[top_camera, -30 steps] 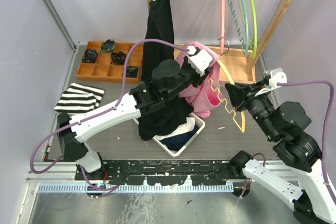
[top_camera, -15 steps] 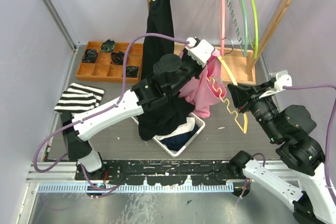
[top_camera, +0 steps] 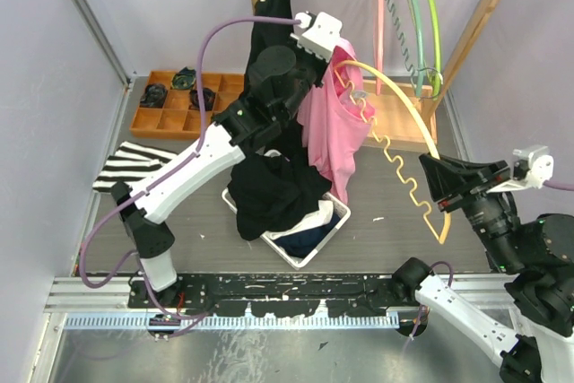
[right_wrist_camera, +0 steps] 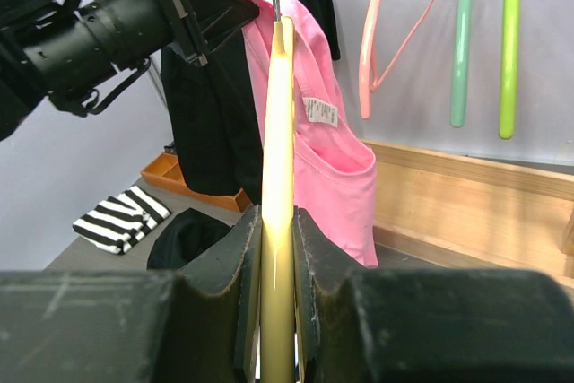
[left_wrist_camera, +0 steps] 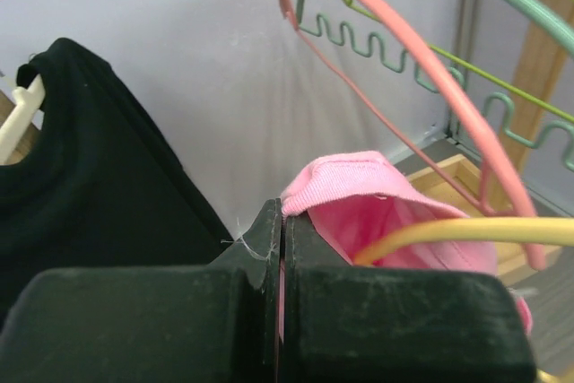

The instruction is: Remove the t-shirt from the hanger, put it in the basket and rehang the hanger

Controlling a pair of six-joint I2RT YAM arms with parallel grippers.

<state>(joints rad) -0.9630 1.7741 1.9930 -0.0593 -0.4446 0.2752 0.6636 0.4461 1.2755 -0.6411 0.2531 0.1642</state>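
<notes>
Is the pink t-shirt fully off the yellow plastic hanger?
No, the yellow plastic hanger reaches inside the pink t-shirt at its collar.

Pale lilac walls (top_camera: 161,15) enclose the scene from 9 through 12 to 3 o'clock, evenly lit with soft shadows. A wooden clothes rack (top_camera: 489,20) stands at 1 o'clock on the dark grey tabletop (top_camera: 368,248). An orange compartment tray (top_camera: 179,135) lies at 10 o'clock, and a metal rail (top_camera: 90,286) runs along 6 o'clock.

T-shirt (top_camera: 330,127) at centre, draped on the hanger (right_wrist_camera: 276,132), which extends right and near to the right hand (right_wrist_camera: 277,221); left hand (left_wrist_camera: 281,221) at the t-shirt's far upper edge. Basket (top_camera: 334,226) on the table (top_camera: 386,239) beneath; compartment tray (top_camera: 170,118) far left.
</notes>
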